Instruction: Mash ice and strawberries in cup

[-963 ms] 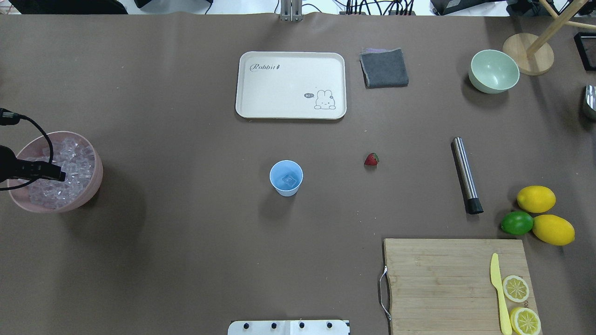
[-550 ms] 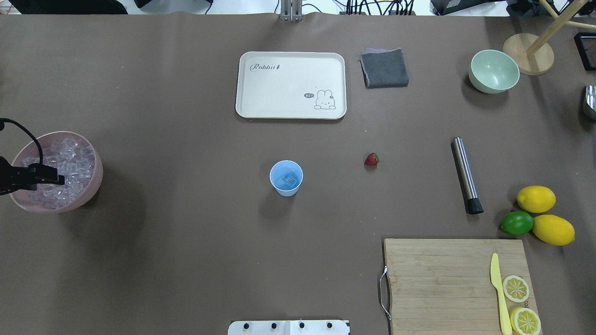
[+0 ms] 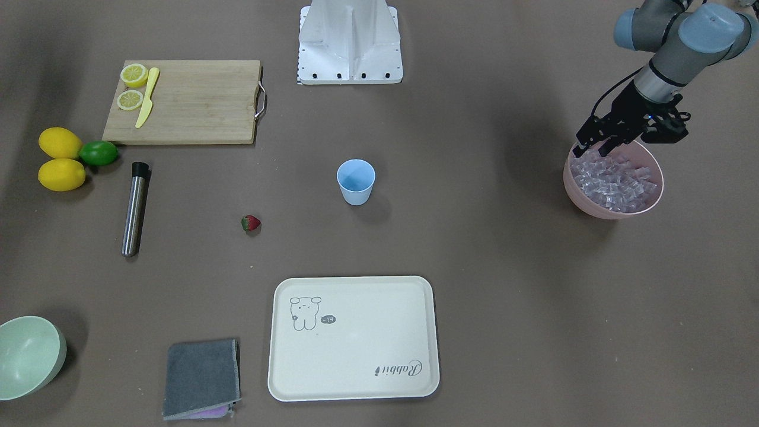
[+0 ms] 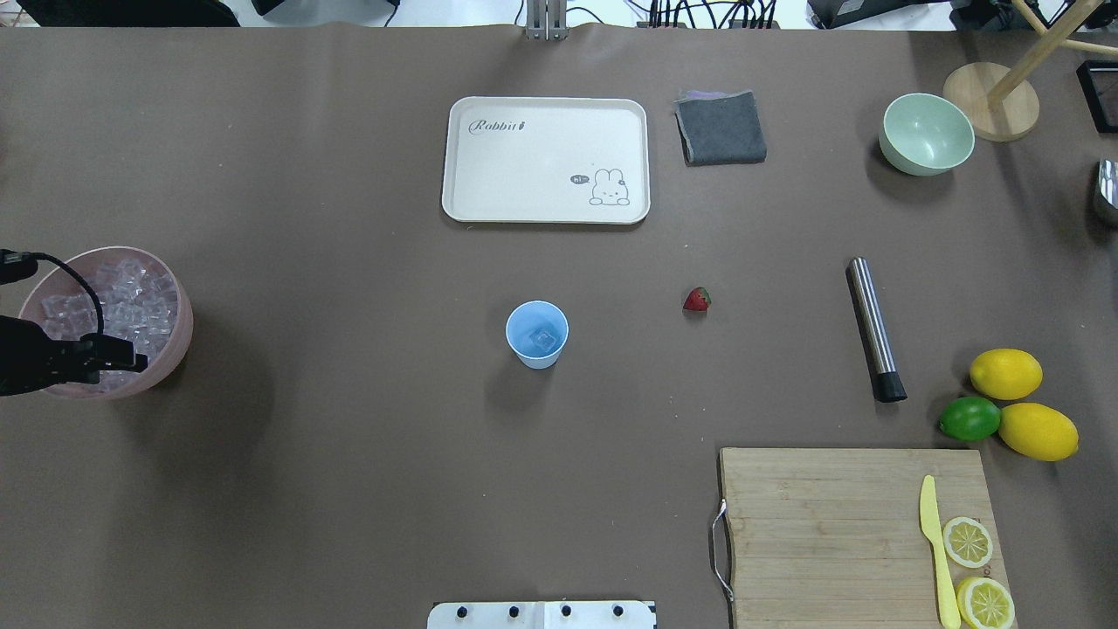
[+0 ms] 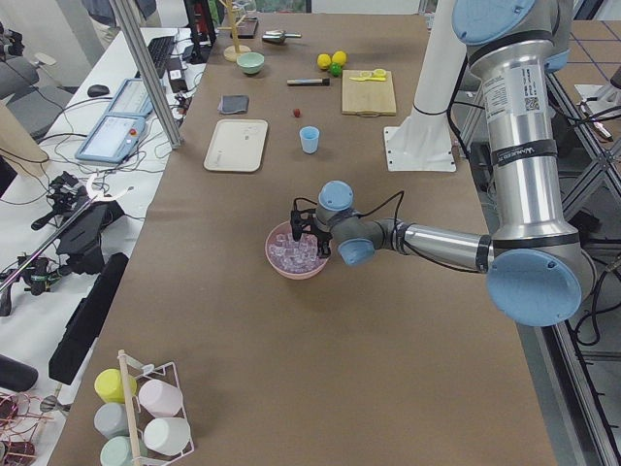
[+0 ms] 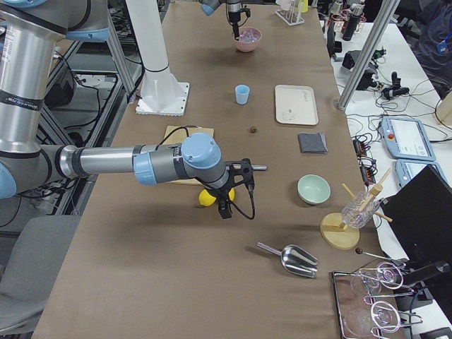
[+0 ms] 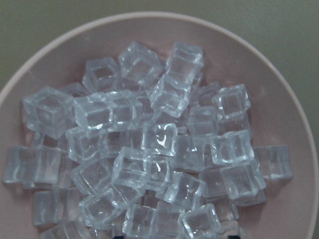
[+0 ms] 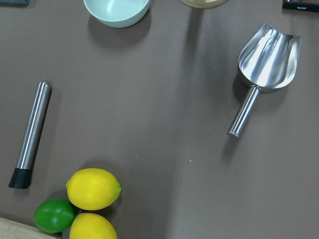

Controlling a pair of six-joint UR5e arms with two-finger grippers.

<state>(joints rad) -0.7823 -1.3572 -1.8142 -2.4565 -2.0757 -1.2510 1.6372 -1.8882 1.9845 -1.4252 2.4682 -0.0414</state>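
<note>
The light-blue cup (image 4: pixel 536 334) stands mid-table with one ice cube (image 4: pixel 545 339) in its bottom. To its right the red strawberry (image 4: pixel 696 300) lies on the bare table, apart from the cup. A pink bowl (image 4: pixel 181 307) at the far left is heaped with ice (image 7: pixel 159 139). My left gripper (image 4: pixel 131 358) hangs just above the near rim of that bowl, open, with nothing between its fingers. My right gripper (image 6: pixel 226 203) shows only in the exterior right view, hovering near the lemons; it is open and empty.
A steel muddler (image 4: pixel 873 328) lies right of the strawberry. Two lemons (image 4: pixel 1006 374) and a lime (image 4: pixel 969 419) sit beside a cutting board (image 4: pixel 821 524) with a yellow knife. A cream tray (image 4: pixel 546 109), grey cloth (image 4: pixel 721 128) and green bowl (image 4: pixel 926 133) lie farther back. A metal scoop (image 8: pixel 266 55) is at the right end.
My left gripper drew back to the left over the pink bowl, then shifted right again and toward the robot's side of the bowl. Cup, strawberry and the rest stayed put.
</note>
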